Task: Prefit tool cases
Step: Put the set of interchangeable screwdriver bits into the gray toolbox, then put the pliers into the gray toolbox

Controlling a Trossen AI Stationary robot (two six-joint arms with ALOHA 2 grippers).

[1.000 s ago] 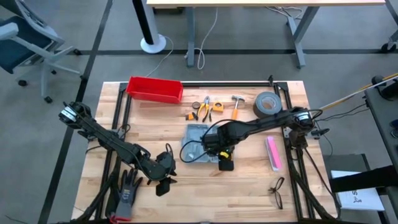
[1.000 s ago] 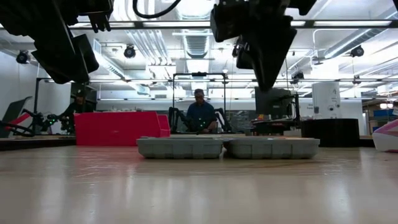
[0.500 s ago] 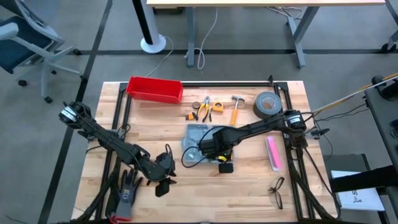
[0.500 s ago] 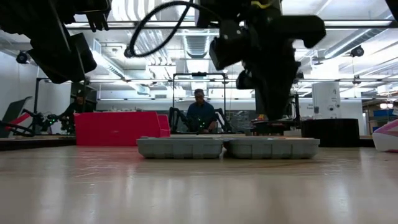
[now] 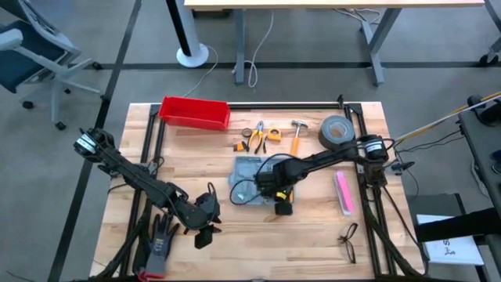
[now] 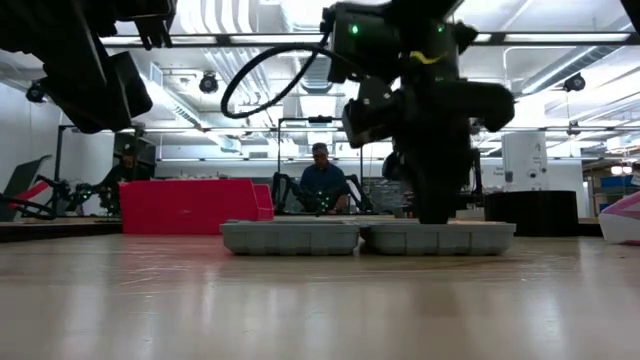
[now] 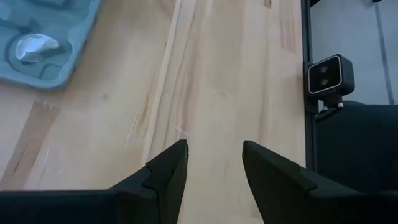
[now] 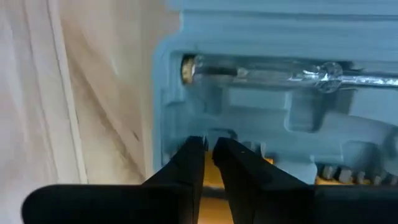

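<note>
From above, the tool case (image 5: 249, 179) lies open and flat near the middle of the surface (image 5: 313, 235), its long axis running from left to right, and the right gripper (image 5: 274, 190) sits right at its near right-hand corner, while the left gripper (image 5: 205, 222) waits well apart on the bare wood toward the near left; the right arm is plainly the nearer one and, in my judgement, the one whose next move counts. At table height, the tool case (image 6: 366, 237) shows as two shallow grey trays side by side, and the right gripper (image 6: 435, 205) comes straight down onto the right-hand tray, its tip at the tray's top edge. From the left wrist, the left gripper (image 7: 214, 168) has its jaws spread with nothing between them, and only a corner of the tool case (image 7: 43, 37) shows, off to one side and beyond the jaws. From the right wrist, the right gripper (image 8: 209, 163) has its jaws nearly pressed together, a thin slit left between them, directly over the moulded interior of the tool case (image 8: 280, 87); a screwdriver (image 8: 267, 71) lies in a slot just beyond the tips, crosswise to them, and something yellow (image 8: 211, 175) shows between and beneath the jaws, though whether they pinch it I cannot tell.
</note>
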